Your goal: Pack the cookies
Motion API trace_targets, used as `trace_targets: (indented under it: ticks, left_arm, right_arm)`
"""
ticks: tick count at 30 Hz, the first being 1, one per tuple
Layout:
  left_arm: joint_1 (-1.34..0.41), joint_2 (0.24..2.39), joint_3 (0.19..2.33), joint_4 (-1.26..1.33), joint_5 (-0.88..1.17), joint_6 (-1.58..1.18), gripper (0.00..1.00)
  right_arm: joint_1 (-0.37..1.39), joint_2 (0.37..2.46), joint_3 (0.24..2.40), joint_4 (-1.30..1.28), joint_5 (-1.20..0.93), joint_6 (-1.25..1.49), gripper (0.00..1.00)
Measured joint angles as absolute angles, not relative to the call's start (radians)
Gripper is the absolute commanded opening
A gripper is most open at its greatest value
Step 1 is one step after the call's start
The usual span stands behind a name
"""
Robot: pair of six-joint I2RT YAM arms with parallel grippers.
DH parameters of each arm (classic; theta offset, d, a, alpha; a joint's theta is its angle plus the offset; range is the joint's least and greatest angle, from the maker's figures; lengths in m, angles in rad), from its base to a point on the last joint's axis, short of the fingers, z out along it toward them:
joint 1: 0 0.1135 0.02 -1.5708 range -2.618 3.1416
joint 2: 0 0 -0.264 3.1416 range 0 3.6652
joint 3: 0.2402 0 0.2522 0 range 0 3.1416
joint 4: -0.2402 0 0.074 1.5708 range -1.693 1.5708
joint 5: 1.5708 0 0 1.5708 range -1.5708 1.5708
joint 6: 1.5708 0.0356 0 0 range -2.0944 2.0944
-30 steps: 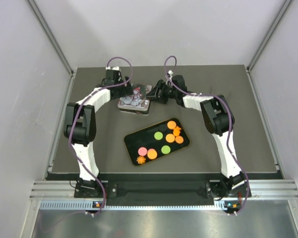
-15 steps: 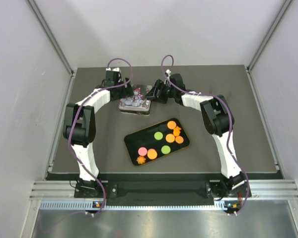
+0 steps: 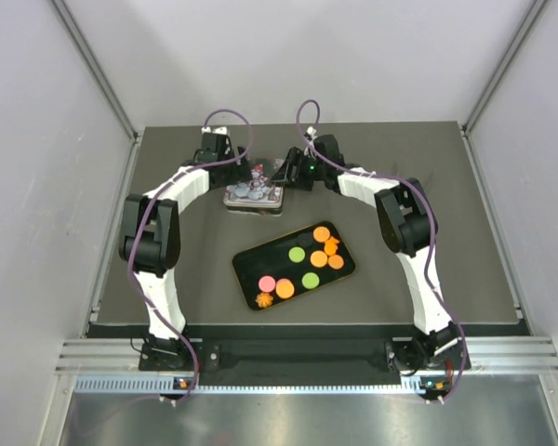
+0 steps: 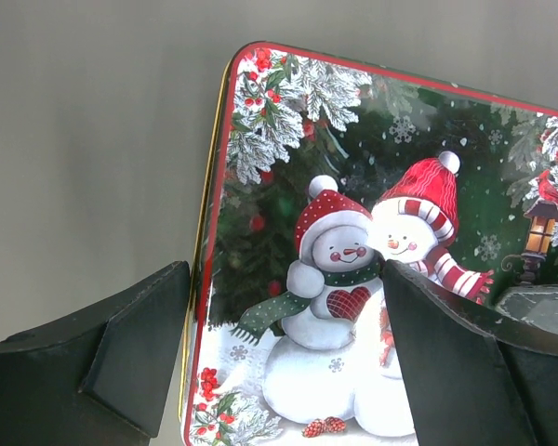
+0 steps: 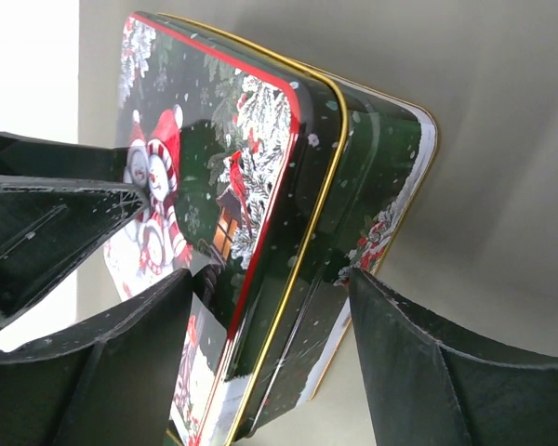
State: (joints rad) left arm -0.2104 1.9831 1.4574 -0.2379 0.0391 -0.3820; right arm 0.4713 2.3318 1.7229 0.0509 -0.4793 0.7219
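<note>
Even, diffuse light fills the overhead view: the dark desk [image 3: 437,269] carries no hard shadows and stays sharp to its corners. In the left wrist view the tin lid [image 4: 353,149] is crisp, with pale glare across its upper part, while the near claw fingers [image 4: 121,362] look soft. The right wrist view burns out white along its left edge.

No text, brand, number or sign can be read in any view. The tin [image 4: 353,251] is printed with a picture only: two snowmen in red hats, pine sprigs and a lantern (seen closest from the left wrist). No lettering can be made out on its lid or on its side wall, which is seen from the right wrist. Any marks on the cookies [image 3: 318,258] are too small to be told from above.
</note>
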Motion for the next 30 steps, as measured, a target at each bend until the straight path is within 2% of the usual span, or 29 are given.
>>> trace_targets:
  ticks: [16, 30]
  left_arm:
    - [-0.232, 1.948, 1.436, -0.274, 0.036, -0.364, 0.88]
    - [-0.231, 1.942, 1.436, -0.287, 0.064, -0.387, 0.86]
  right_arm:
    - [0.485, 2.315, 1.724, 0.014, -0.441, 0.637, 0.79]
    - [0.489, 2.301, 1.721, -0.006, -0.422, 0.604, 0.81]
